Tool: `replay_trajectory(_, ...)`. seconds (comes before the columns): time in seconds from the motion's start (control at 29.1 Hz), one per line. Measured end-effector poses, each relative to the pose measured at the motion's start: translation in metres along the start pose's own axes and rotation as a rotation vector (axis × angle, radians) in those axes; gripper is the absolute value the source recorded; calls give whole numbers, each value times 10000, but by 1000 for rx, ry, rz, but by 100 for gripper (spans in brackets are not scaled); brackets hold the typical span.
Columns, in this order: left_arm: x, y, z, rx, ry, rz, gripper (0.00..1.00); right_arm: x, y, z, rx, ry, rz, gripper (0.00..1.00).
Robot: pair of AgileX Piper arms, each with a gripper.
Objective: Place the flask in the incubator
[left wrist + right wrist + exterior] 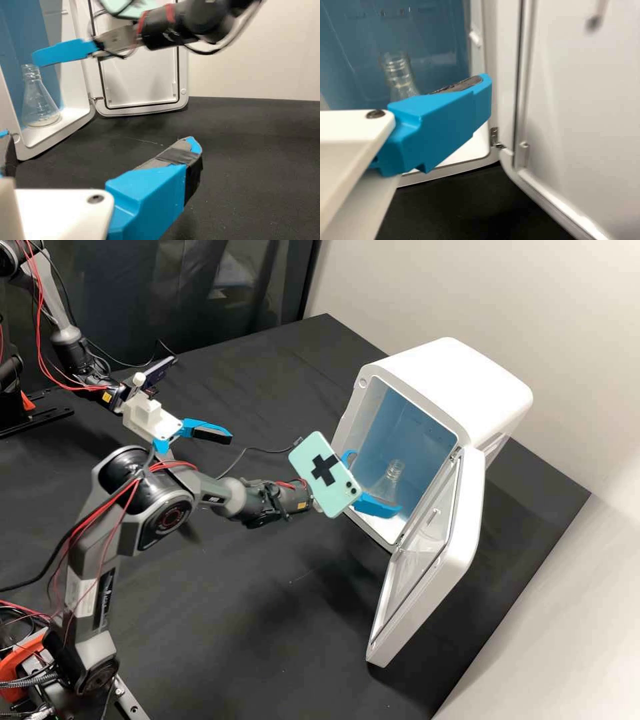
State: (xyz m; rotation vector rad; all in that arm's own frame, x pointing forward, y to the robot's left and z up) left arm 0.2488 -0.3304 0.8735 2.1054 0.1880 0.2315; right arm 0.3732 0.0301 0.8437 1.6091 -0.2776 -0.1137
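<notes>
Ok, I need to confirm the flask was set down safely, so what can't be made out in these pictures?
Flask base: right wrist view, behind a blue finger.
Right gripper body: high view, behind the green phone.
Flask contents: left wrist view, too small to tell.
Incubator door outer face: turned away in the high view.

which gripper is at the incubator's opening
The right gripper, on the arm with the mint phone, at the open incubator beside the flask; the left gripper hangs far back over the bench.
</notes>
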Motion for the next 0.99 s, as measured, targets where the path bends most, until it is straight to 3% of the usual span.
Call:
replay_trajectory(0.14,9,-2,8,-3,7,10,100,-284,55,18,11,39,51,100)
replay_trajectory(0.31,13,2,6,-11,23,17,100,-605,52,16,49,136,67,100)
replay_trajectory(0.38,21,7,4,3,51,28,100,-725,30,26,81,209,84,100)
replay_trajectory(0.45,25,10,7,9,68,34,100,-795,7,43,122,260,91,100)
replay_trajectory(0.58,34,11,22,0,89,43,100,-888,-17,89,184,289,88,100)
replay_trajectory(0.69,35,9,25,20,109,47,100,-927,-22,100,192,304,97,100)
replay_trajectory(0.82,16,-12,32,12,126,47,100,-934,-30,91,192,310,96,100)
replay_trajectory(0.89,5,-8,41,-14,118,60,100,-935,-32,89,192,311,96,100)
replay_trajectory(0.99,-7,-23,44,-100,114,58,100,-935,-32,89,192,311,96,100)
